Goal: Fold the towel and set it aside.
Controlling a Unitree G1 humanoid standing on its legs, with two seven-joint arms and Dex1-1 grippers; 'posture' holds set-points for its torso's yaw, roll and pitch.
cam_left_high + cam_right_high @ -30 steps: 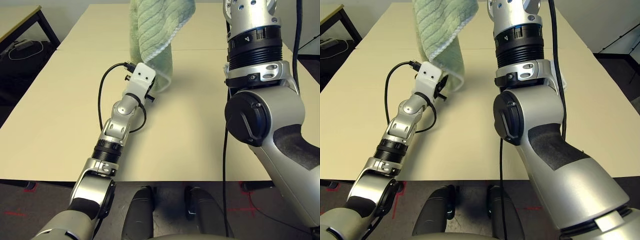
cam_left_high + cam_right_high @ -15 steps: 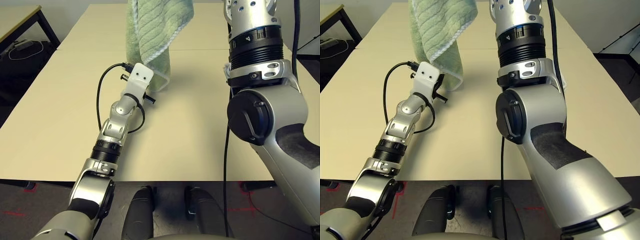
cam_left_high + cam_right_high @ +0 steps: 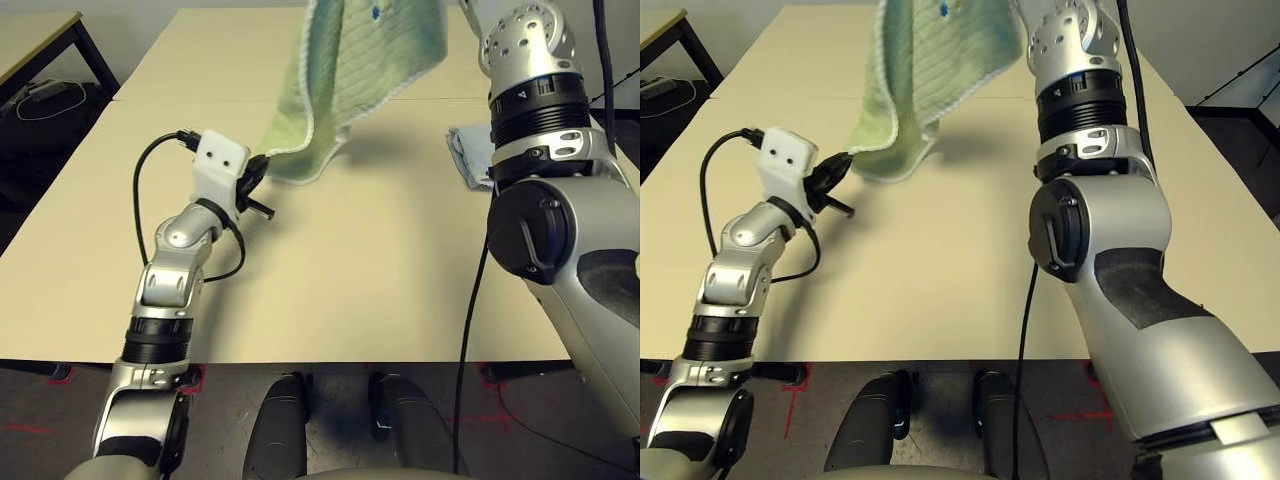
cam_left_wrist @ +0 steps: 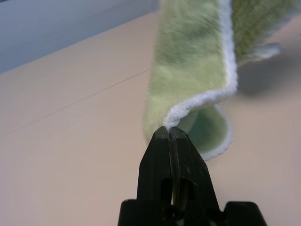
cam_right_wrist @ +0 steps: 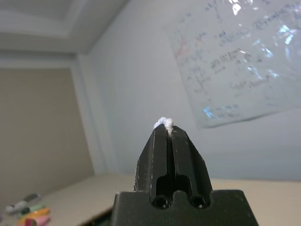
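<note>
Fingers of the left tool [image 4: 170, 134] are pressed tight together on the white stitched edge of the towel [image 3: 350, 90], pinching one low corner just above the bench [image 3: 350, 280]. That grip points level and sits out to the robot's left, so the corner is drawn sideways rather than left to dangle. The right tool [image 5: 164, 127] is likewise clamped shut, with a small tuft of white edging showing between its tips; it points upward, high over the far part of the bench. Held this way, the light green cloth hangs as a slanted sheet between the two grips, ribbed face toward the camera, its small dark mark near the top. The lowest fold curls under by the left tool and appears to hover close to the bench top; whether it touches is unclear. Spreading two corners apart like this looks meant to open the cloth flat before it is laid down and folded, so the fold itself is judged not yet begun. Beyond the right arm, a pale blue folded towel [image 3: 468, 155] lies on the bench, well apart from the green one.
</note>
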